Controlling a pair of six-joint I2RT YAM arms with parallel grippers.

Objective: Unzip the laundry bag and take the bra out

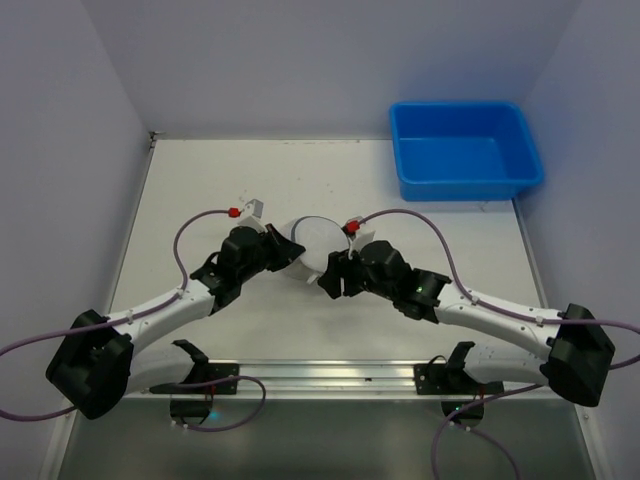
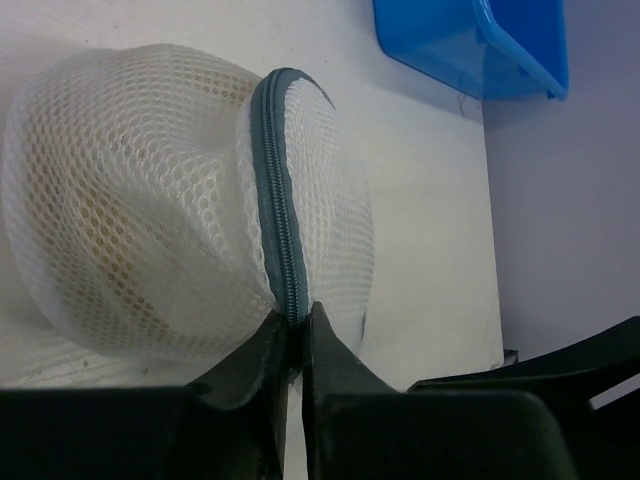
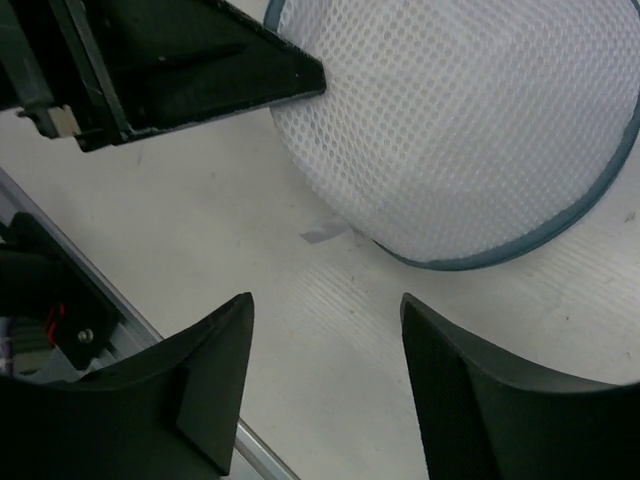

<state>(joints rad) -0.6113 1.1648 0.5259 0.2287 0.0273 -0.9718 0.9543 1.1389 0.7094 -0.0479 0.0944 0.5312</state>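
Faintly, bra (image 2: pixel 95 225) inside zipped laundry bag (image 2: pixel 170 110), left hand (image 2: pixel 297 322) pinching its zipper (image 2: pixel 275 180), right hand (image 3: pixel 325 312) spread

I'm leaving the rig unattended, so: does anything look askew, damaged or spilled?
Nothing spilled or torn. Only the bag looks squashed: its mesh is dented beside the zipper, where the shut left tool pinches the seam. The right tool is open, apart from it.

Translucent white open-weave mesh cloth on the laundry bag (image 2: pixel 130 200), rimmed with a grey toothed zipper (image 2: pixel 278 200); glossy smooth blue plastic for the bin (image 2: pixel 480 45); matt black plastic on the fingers (image 3: pixel 200 400) of the right gripper (image 3: pixel 325 300); matt off-white, faintly ribbed table (image 3: pixel 330 350)
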